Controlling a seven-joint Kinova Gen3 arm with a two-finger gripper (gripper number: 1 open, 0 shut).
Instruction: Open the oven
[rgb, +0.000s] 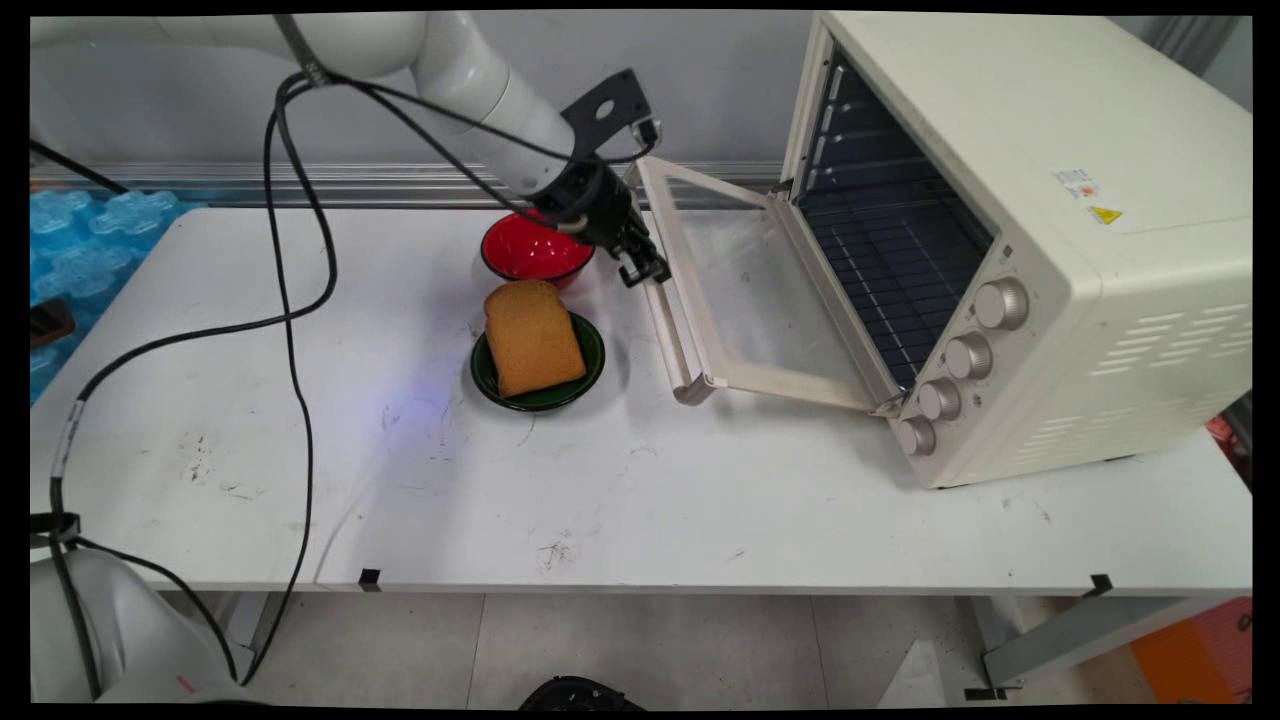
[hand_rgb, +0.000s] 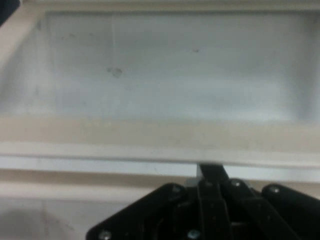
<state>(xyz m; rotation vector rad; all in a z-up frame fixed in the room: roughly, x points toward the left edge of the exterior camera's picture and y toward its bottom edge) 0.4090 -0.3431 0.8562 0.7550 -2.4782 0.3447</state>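
A robot lab is suggested: a scuffed white table (rgb: 640, 500) with tape marks, a bare wall (rgb: 720, 80), loose cables (rgb: 290, 330) and a toaster oven (rgb: 1020, 240) are seen

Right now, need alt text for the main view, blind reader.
The gripper sits at the handle of an open oven door, on a cream oven at the table's right. Left of the door, toast lies on a green plate, with a red bowl behind it.

Main view looks down across the table (rgb: 640, 500); hand view sits close against the oven door (hand_rgb: 160, 75), shared
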